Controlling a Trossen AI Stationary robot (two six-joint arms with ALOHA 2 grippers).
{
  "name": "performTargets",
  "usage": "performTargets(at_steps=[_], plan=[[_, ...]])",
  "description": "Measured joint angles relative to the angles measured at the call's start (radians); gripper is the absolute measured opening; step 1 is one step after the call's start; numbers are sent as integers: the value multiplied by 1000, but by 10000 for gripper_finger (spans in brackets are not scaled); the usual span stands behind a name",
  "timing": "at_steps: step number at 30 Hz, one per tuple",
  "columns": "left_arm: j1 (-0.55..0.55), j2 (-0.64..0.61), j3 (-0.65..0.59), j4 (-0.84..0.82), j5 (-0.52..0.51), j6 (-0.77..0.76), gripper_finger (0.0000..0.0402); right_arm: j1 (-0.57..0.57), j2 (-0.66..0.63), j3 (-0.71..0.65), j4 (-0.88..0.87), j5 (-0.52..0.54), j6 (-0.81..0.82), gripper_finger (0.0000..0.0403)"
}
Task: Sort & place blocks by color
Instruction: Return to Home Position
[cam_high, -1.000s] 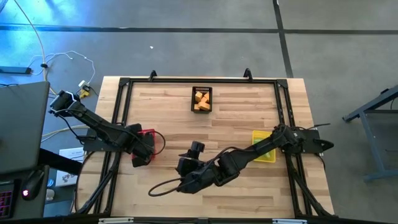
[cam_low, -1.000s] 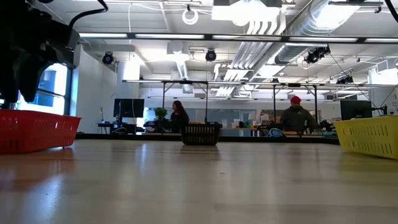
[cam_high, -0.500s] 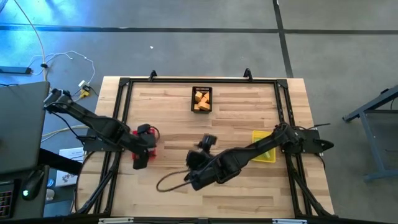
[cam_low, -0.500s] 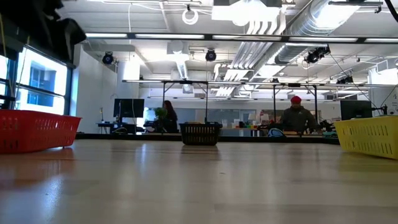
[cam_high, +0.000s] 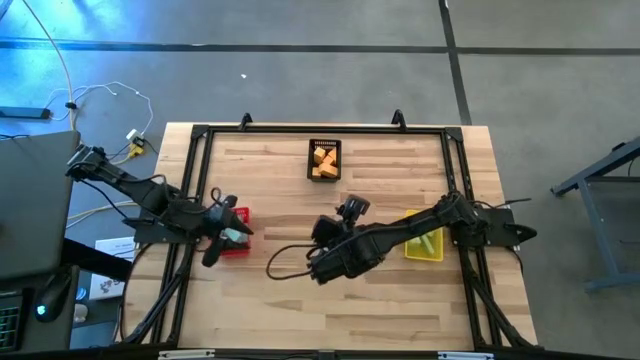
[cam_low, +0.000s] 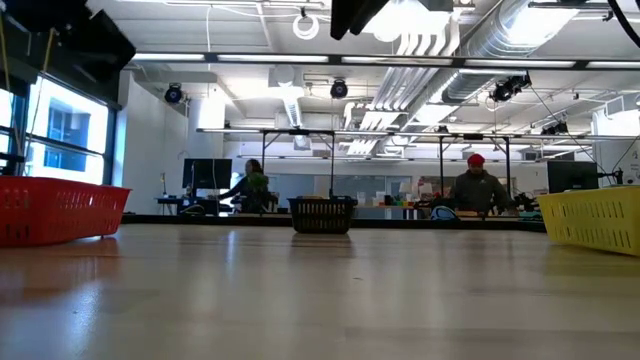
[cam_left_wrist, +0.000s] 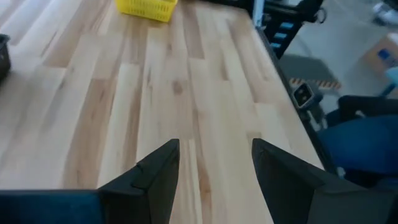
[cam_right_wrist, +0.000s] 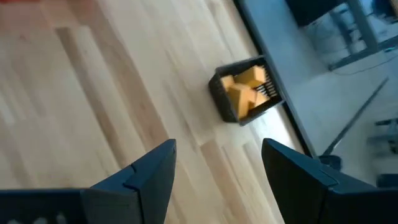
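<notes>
Now, left hand (cam_left_wrist: 216, 149) open, empty, right hand (cam_right_wrist: 219, 148) likewise

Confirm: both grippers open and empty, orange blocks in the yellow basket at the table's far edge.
Wrong basket: the high view shows the orange blocks in the black basket at the far edge. Left gripper and right gripper are open and empty.

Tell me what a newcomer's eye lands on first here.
A black basket of orange blocks sits at the table's far middle, a red basket at left, a yellow basket at right. The right gripper, open, hangs mid-table; the left gripper, open too, is by the red basket.
</notes>
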Motion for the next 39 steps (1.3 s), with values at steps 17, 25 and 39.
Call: performTargets(at_steps=[17, 25, 39], plan=[[0, -247, -333, 372, 119, 112, 187, -21, -129, 0, -3, -83, -119, 224], [0, -331, -362, 359, 159, 165, 186, -17, -361, -124, -1, 31, -58, 224], [0, -513, -362, 203, 127, 283, 186, 16, -957, -977, 345, 14, 231, 224]])
